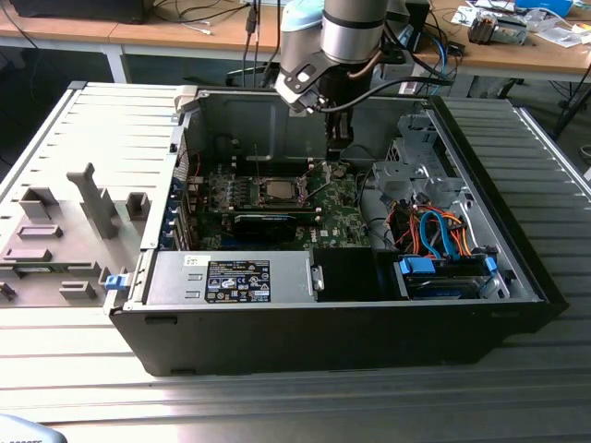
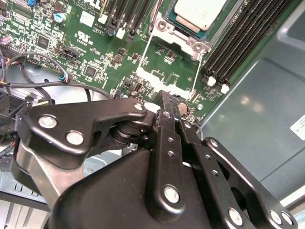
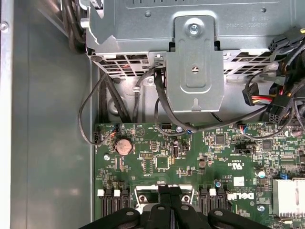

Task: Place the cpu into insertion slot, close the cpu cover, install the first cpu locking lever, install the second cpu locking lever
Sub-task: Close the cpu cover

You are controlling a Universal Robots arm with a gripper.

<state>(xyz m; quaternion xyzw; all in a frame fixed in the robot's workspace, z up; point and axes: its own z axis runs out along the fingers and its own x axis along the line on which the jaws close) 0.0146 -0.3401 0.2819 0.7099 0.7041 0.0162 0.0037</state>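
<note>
While your arm (image 1: pixel 346 28) hangs inside the case (image 1: pixel 277 341) in the exterior view, the cpu (image 1: pixel 277 191) lies on the motherboard (image 1: pixel 342 217). Second wrist view: cpu in the insertion slot (image 2: pixel 188 43); tool (image 2: pixel 170 102) pinched together, gripping nothing, just beside it. First wrist view: tool above motherboard.

A lab or workshop: wooden workbenches (image 1: pixel 92 32) strewn with cables (image 1: pixel 199 14) behind an opened computer case (image 1: pixel 323 337).

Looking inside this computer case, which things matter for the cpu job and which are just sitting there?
Job: cpu, cpu cover, locking lever, gripper.
Just there: memory slots, coin battery, drive bracket, power supply, orange and blue cables.
</note>
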